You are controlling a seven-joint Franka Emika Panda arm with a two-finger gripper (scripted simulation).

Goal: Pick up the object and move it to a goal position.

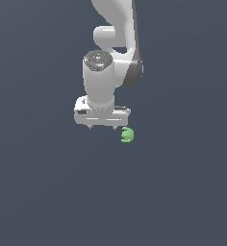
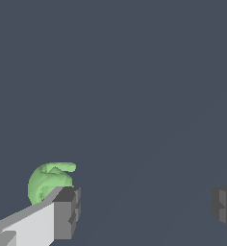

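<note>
Currently noted:
Gripper (image 1: 102,128): fingers (image 2: 67,214) are spread wide apart; nothing is held.
Object (image 1: 127,135): seen just outside one finger, toward the exterior view's right, not between them.

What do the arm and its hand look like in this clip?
The arm is glossy white with rounded, tube-like segments, a dark grey joint section and a grey domed cap. The hand is a wide, flat white block; in the wrist view its fingers end in dark grey, ridged square pads. No cables or markings show.
</note>
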